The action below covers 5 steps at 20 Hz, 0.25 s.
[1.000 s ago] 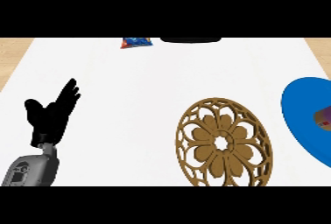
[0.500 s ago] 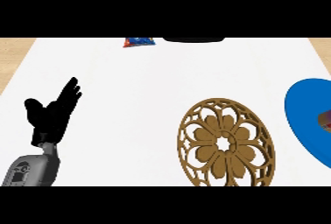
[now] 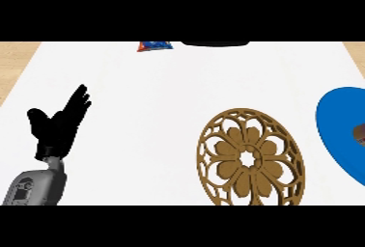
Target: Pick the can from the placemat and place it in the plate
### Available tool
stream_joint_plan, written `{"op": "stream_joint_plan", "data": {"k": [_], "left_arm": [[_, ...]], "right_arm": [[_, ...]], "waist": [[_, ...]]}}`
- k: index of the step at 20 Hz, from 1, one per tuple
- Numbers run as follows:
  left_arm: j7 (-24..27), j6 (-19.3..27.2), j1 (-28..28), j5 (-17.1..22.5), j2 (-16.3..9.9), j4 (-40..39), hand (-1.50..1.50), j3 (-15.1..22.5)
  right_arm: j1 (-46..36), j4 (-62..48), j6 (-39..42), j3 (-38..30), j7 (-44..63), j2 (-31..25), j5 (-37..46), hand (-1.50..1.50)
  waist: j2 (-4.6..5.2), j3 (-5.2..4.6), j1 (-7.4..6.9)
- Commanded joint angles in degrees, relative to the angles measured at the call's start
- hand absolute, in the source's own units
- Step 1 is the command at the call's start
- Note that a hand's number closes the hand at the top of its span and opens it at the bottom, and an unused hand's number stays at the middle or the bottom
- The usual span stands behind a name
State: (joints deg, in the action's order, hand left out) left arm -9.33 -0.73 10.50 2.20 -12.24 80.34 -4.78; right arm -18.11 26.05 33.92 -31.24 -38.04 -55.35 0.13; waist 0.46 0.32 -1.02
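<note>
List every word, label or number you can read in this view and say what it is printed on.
None can be read.
The red and blue packet at the counter's far edge carries print, but it is too small and cut off to make out.
The brown placemat, the blue plate and the left hand bear no writing.

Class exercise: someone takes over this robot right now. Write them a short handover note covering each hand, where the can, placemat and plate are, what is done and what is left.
Left hand: open, fingers up, resting at the view's left, holding nothing.
Right hand: not in view.
Placemat: brown, openwork flower pattern, on the white counter right of centre, nothing on it.
Plate: blue, at the right edge, partly cut off.
Can: likely the dark object on the plate at the frame's edge; too little shows to be sure.
Done: likely the can's move to the plate.
Left: nothing more, if that object is the can.
</note>
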Motion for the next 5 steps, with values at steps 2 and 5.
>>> {"op": "stream_joint_plan", "data": {"k": [2, 5], "left_arm": [[0.8, -0.4, 0.1, -0.1, 0.5, -1.2, 0.0, 0.3], [-1.5, 0.8, 0.7, -0.6, 1.4, 0.5, 0.0, 1.1]], "right_arm": [[0.1, -3.5, 6.1, 1.9, -10.1, -1.5, 2.1, -1.5], [2.0, -4.4, 8.2, 2.4, -11.3, -2.9, 1.9, -1.5]], "waist": [[0.1, 0.01, -0.2], [0.04, 0.11, 0.01]]}}
